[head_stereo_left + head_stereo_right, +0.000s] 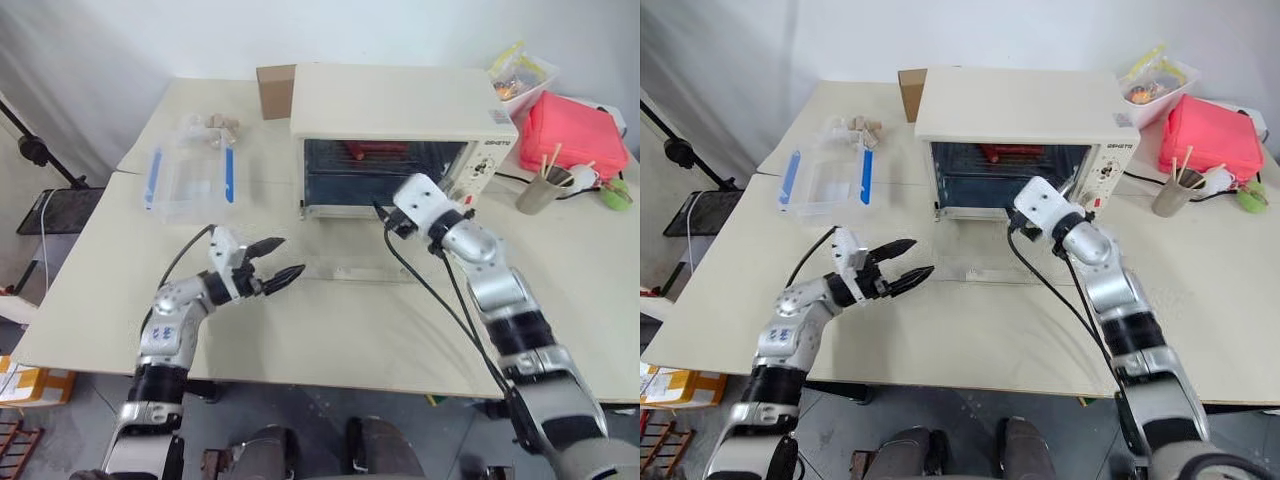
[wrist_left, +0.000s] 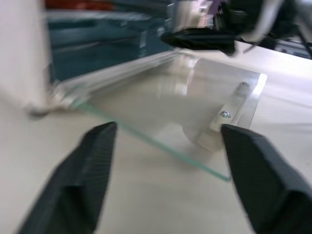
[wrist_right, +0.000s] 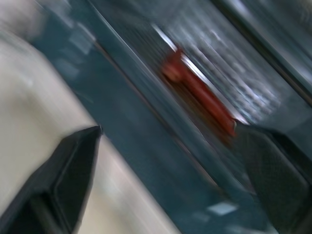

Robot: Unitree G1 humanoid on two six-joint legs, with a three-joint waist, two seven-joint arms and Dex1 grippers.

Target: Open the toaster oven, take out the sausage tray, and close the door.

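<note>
The boxy cream-white toaster oven (image 1: 400,130) stands toward the desk's far edge, its glass-paned door (image 2: 161,122) folded down flat. Inside lies the shallow silver sausage tray (image 3: 243,87) with red sausages. It is probably light, rigid and greasy, so its thin front rim looks the best hold. The right gripper (image 3: 165,180) faces the opening, fingers apart; the left gripper (image 1: 270,262) hovers near the lowered door, fingers apart, empty.
</note>
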